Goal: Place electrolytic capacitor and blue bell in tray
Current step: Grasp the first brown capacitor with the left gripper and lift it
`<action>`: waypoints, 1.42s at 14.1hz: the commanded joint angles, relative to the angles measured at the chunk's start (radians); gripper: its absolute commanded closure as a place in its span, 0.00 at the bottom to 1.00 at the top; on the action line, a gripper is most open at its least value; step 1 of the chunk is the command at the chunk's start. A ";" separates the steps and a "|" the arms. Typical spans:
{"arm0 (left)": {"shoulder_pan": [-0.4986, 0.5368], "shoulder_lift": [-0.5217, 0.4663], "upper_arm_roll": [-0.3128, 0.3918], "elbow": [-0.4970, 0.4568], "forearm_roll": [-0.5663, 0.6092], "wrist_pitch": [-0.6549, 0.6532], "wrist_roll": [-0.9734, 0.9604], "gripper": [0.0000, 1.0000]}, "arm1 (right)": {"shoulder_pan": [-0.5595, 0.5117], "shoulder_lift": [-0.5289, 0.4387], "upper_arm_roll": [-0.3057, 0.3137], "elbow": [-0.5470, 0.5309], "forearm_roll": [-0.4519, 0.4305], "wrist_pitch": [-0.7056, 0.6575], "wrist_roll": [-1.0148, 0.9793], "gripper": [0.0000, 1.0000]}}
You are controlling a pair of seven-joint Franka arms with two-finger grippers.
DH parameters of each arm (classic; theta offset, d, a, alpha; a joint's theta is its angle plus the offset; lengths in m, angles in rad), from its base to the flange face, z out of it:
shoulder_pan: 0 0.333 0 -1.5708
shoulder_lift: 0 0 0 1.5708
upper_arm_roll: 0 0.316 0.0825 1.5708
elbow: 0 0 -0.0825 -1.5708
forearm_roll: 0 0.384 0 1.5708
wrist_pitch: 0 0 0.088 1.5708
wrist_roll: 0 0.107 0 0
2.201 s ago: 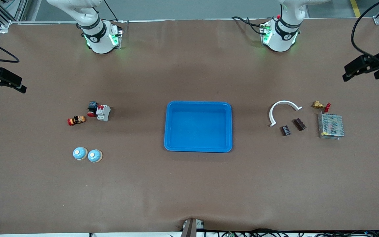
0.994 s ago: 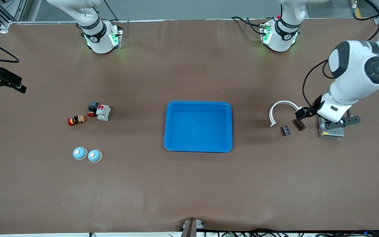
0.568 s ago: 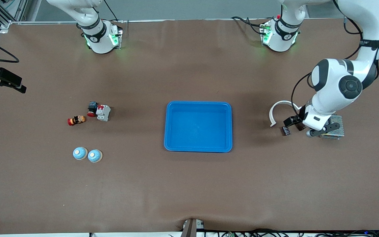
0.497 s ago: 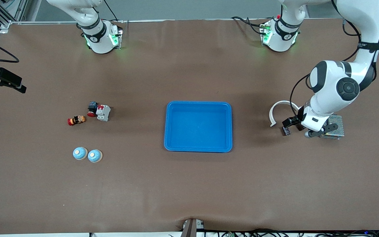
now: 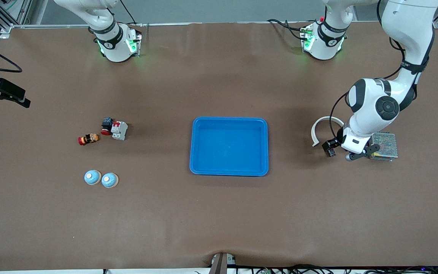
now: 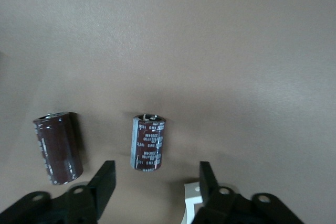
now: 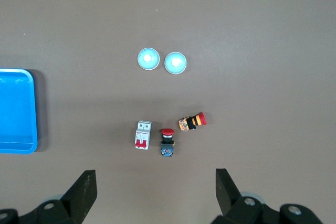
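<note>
Capacitor [image 6: 148,142] lies on the brown table [image 5: 219,213] at the left arm's end, well apart from the tray [image 5: 229,171]. Left gripper [image 6: 152,187] hovers over it, fingers apart. Right gripper [image 7: 152,192] waits high, fingers apart, bells [image 7: 161,61] below.

Both arms [image 5: 390,57] are glossy white with black joint rings, their bases [image 5: 118,43] glow green, thin black cables run along them, and each black gripper [image 6: 152,192] has two flat fingers [image 7: 84,190] with round holes.
</note>
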 commanded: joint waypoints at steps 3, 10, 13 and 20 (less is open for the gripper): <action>0.014 0.032 0.004 -0.002 0.048 0.034 -0.019 0.36 | 0.007 -0.007 -0.002 -0.002 -0.006 0.000 0.017 0.00; 0.023 0.070 0.004 -0.002 0.051 0.069 -0.026 0.49 | 0.010 -0.005 -0.001 -0.006 -0.006 -0.003 0.015 0.00; 0.021 0.083 0.004 0.002 0.051 0.069 -0.026 0.63 | 0.019 0.007 -0.002 -0.003 -0.008 0.000 0.015 0.00; 0.021 0.049 0.002 0.019 0.053 0.054 -0.027 1.00 | 0.024 0.007 -0.002 -0.006 -0.011 -0.001 0.012 0.00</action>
